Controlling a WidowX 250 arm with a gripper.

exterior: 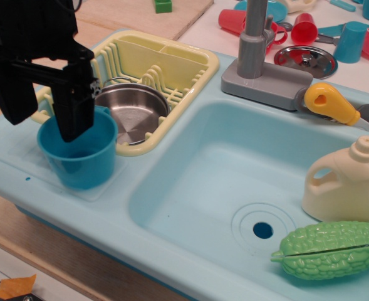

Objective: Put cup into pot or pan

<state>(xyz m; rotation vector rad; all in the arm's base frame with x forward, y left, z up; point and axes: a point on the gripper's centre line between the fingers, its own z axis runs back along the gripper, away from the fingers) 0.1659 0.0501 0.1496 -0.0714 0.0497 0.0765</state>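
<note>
my gripper [45, 113]: fingers apart, straddling the cup's left rim | cup [81, 152]: upright, directly below me, frame left | pot [129, 111]: just upper right of cup, in rack [171, 63]

My hand [46, 103] is matt black, hard-looking. The cup [84, 157] under it is smooth teal plastic with a soft sheen. At its two o'clock the pot [131, 113] is polished steel, mirror-bright inside, sitting in a pale yellow plastic rack [171, 63]. The sink [215, 163] is glossy light-blue plastic. The green gourd [328, 249] is bumpy, shiny plastic.
</note>
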